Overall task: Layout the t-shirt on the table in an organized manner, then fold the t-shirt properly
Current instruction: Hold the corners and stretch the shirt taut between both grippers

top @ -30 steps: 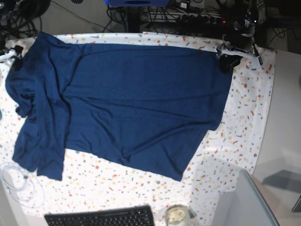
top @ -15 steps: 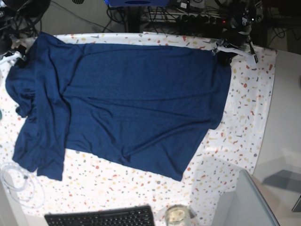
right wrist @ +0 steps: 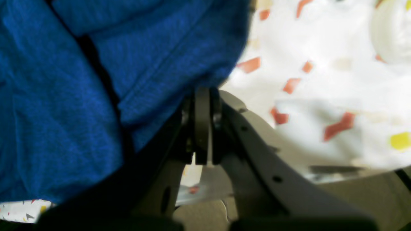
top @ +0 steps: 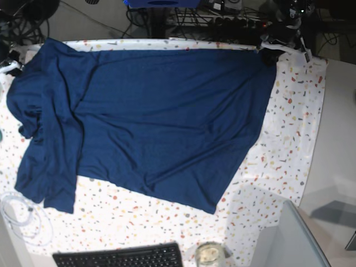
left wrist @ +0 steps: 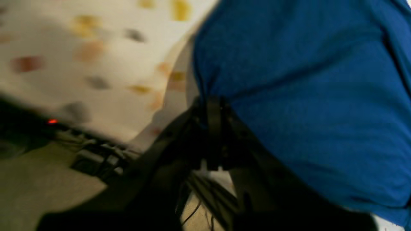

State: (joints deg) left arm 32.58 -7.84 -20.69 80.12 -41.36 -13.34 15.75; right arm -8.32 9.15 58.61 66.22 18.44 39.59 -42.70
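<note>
T-shirt (top: 150, 119) lies spread across the table (top: 295, 139), dark navy, filling most of the speckled top from about 9 o'clock through to 2 o'clock of the base view. Body runs left to right; far edge sits close along the table's 12 o'clock side. Fabric bunched and folded over itself at the 9 o'clock end, where a long flap hangs down toward 7 o'clock. Near edge slants, coming to a point around 6 o'clock; wrinkles across the lower middle. Left gripper (top: 271, 54) at about 1 o'clock of the base view, on the shirt's far right corner. Left wrist view: jaws pressed together, a pinch of blue cloth (left wrist: 305, 106) gathered between the tips (left wrist: 213, 102), fabric puckering into the grip; flecked tabletop (left wrist: 96, 64) at 10 o'clock of that view, blurred. Right gripper (top: 14, 68) at about 10 o'clock of the base view, at the shirt's far left corner, mostly cut off by the picture edge. Right wrist view: jaws clenched tight at the hem, tips (right wrist: 203, 96) meeting where a stitched edge of the shirt (right wrist: 80, 96) comes down; cloth looks caught there, though the contact itself is partly hidden. White tabletop with red and yellow flecks (right wrist: 321, 96) at 2 o'clock of that view. Off the shirt, along the near side: black keyboard (top: 119, 257) at 6 o'clock, glass jar (top: 209, 254) just right of it, coiled white cable (top: 22, 217) at 7 o'clock.
</note>
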